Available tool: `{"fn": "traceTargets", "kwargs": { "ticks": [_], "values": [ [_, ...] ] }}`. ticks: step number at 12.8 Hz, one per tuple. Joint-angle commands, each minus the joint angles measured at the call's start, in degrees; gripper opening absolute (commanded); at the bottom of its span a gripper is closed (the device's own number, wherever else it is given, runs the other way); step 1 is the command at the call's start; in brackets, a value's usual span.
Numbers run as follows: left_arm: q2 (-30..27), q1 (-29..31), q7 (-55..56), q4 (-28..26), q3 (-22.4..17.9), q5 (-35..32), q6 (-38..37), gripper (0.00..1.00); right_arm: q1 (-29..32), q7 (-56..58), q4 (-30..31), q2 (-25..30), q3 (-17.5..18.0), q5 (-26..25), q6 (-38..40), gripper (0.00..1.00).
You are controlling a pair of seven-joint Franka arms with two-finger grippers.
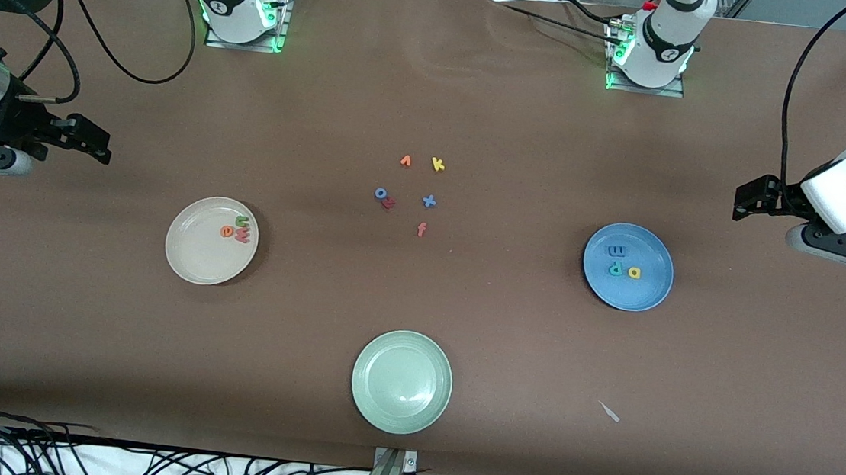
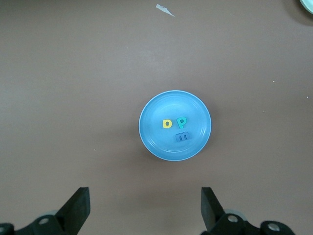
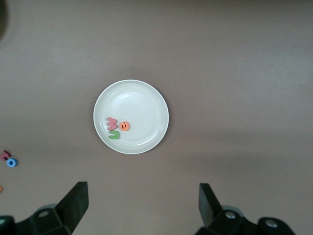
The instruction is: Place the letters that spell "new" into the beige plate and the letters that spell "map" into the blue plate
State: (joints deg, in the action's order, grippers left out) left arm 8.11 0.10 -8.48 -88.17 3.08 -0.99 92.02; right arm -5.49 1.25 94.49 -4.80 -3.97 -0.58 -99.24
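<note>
The green n (image 1: 243,220), orange e (image 1: 227,232) and pinkish-red w (image 1: 242,235) lie huddled together in the beige plate (image 1: 196,252), near its rim on the side toward the middle of the table. The blue m (image 1: 617,251), teal p (image 1: 615,269) and yellow a (image 1: 635,273) sit in a similar cluster in the blue plate (image 1: 644,295). Each word is in its own dish, so I judge the sorting done.

The leftovers lie in a loose group on the brown worktop (image 1: 435,101) between the two plates and farther from the front camera: an orange v (image 1: 405,161), a yellow k (image 1: 438,164), a blue o (image 1: 380,193) touching a small red letter (image 1: 389,203) I cannot read, a blue x (image 1: 429,201) and a red f (image 1: 421,229). None belongs to either word, which is why they rest untouched. The pale green plate (image 1: 378,402) holds nothing and sits nearest the front camera; a small white scrap (image 1: 610,412) lies beside it toward my left arm's end.

My right gripper (image 3: 142,203) hangs above the worktop at the right arm's end, its wrist view looking down on the beige plate; jaws spread wide, holding nothing. My left gripper (image 2: 144,205) hangs likewise at the left arm's end, looking down on the blue plate, jaws wide and empty. Both arms wait clear of the plates, so nothing is disturbed.
</note>
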Motion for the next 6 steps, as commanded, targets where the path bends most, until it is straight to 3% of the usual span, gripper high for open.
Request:
{"fn": "traceTargets", "kwargs": {
  "ticks": [1, 6],
  "values": [
    [0.77, 0.34, -1.01, 1.86, 0.0, 1.07, -1.32, 1.0, 0.65, 0.6, -4.21, -0.82, 0.54, -0.91, 1.51, 1.0],
    [0.68, 0.43, -1.02, 1.86, 0.0, 1.07, -1.32, 1.0, 0.39, 1.04, -4.4, -1.26, 0.54, -0.21, 2.65, 1.0]
  ]
}}
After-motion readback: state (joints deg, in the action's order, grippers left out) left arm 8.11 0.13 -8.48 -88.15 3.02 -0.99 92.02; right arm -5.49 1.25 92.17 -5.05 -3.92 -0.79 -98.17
